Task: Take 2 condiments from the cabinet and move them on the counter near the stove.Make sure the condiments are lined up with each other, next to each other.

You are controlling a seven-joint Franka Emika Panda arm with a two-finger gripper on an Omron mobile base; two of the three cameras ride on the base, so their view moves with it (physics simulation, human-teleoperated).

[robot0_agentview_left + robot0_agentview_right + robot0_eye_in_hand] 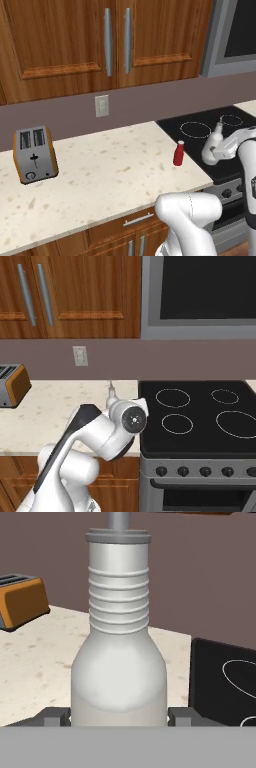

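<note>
My gripper (119, 716) is shut on the whitish pear-shaped condiment bottle (119, 662), its fingers (50, 716) pressing both sides of the base. The bottle (214, 145) is held in the air near the seam between the beige counter (110, 170) and the black cooktop of the stove (200, 127). Its thin nozzle (111, 387) pokes up behind my wrist. The red condiment bottle (178, 153) with a pale cap stands upright on the counter, just left of the held one. Brown wood cabinet doors (65, 45) hang shut above the counter.
An orange-sided toaster (34, 154) sits on the counter's far left. A wall outlet (102, 105) is on the backsplash. The steel microwave (200, 296) hangs over the stove. My own arm (95, 436) blocks the counter's front edge in the right base view.
</note>
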